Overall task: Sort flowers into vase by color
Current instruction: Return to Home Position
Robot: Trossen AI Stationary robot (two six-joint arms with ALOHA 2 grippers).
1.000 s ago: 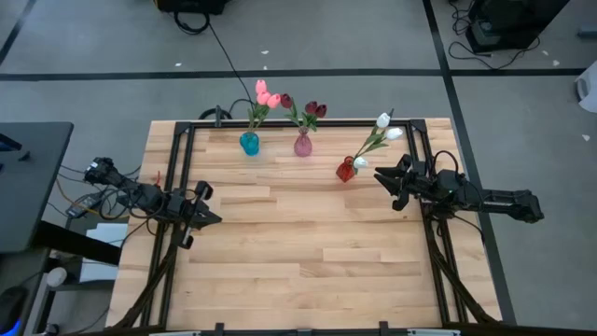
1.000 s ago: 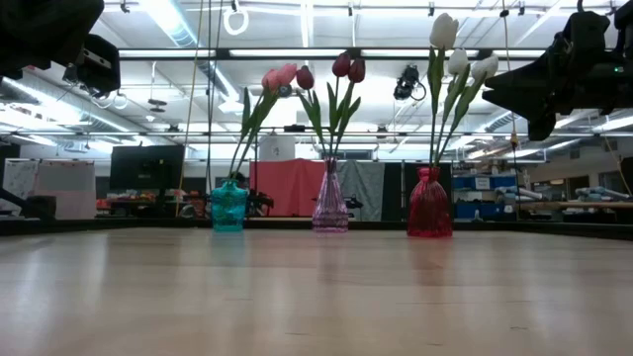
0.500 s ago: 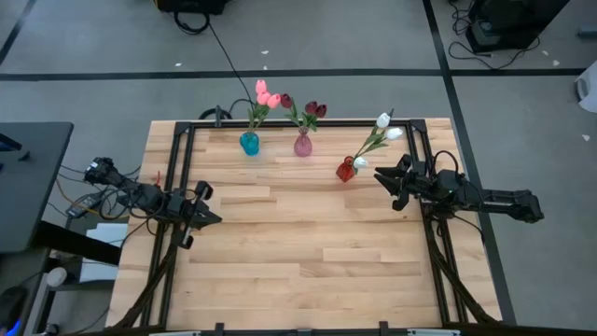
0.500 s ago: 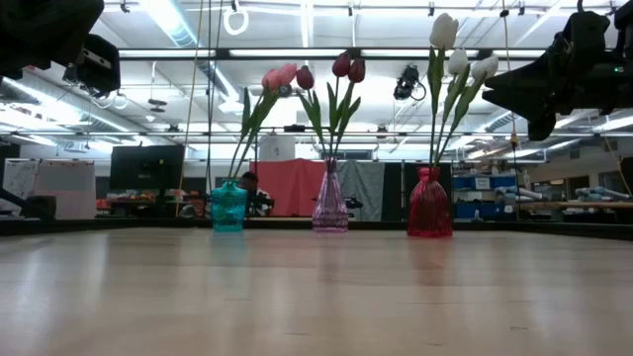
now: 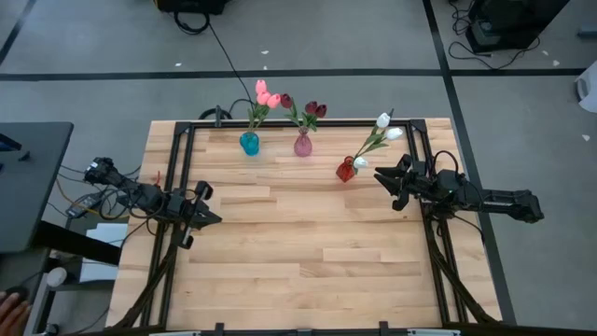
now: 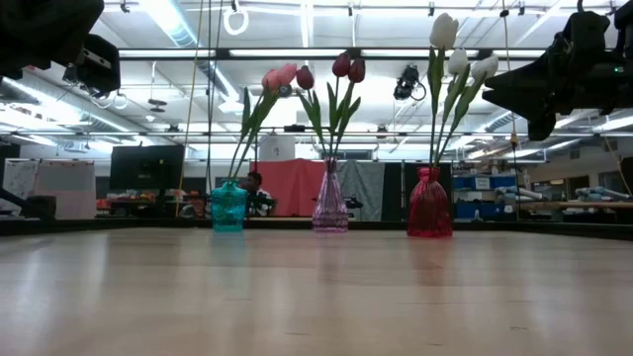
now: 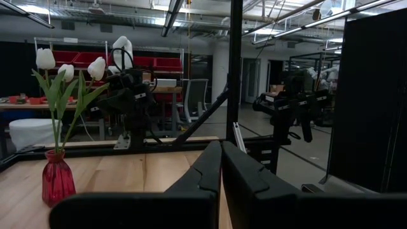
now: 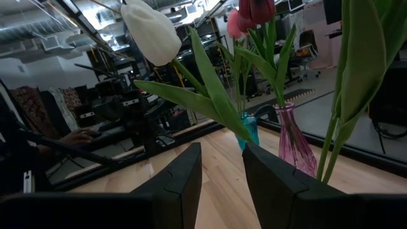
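Three small vases stand in a row near the table's far edge. The teal vase [image 5: 249, 143] holds pink tulips [image 5: 265, 94], the purple vase [image 5: 303, 145] holds dark maroon tulips [image 5: 313, 109], and the red vase [image 5: 346, 169] holds white tulips [image 5: 384, 126]; the stems stick into the vase necks. My right gripper [image 5: 384, 182] hovers open just right of the red vase, with a white tulip [image 8: 152, 32] and its leaves close in front of it. My left gripper [image 5: 215, 218] is shut and hangs above the table's left part, touching nothing.
A black frame [image 5: 308, 121] runs along the table's far edge and down both sides. The wooden top [image 5: 308, 252] stretches in front of the vases. A person's hand [image 5: 9, 303] shows on the floor side beyond the near left corner, and a person [image 6: 253, 188] sits far behind the teal vase.
Both arms and all the flowers have stayed where they were. A person's hand has come into the high view beyond the table's near left corner.
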